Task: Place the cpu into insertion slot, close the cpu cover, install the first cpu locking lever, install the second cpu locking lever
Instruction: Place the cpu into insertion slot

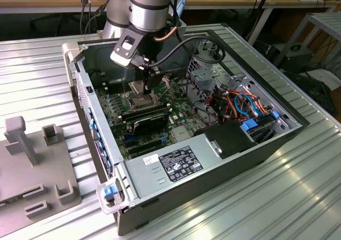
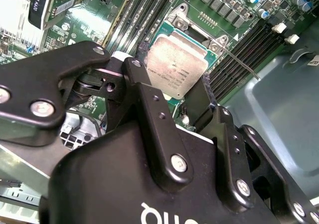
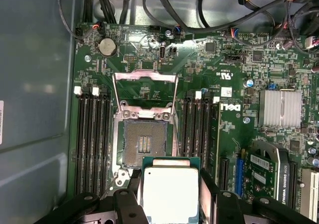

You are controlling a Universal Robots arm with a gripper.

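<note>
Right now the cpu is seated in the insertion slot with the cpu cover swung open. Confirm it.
Not seated: the first wrist view shows the gripper holding the cpu clear of the empty insertion slot. The cpu cover is swung open, as stated.

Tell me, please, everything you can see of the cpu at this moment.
The cpu is a flat square chip: a dull silver metal lid with faint print on a thin green board. The end effector grips two opposite edges, holding it roughly level over the motherboard, close to the empty insertion slot, not seated.
</note>
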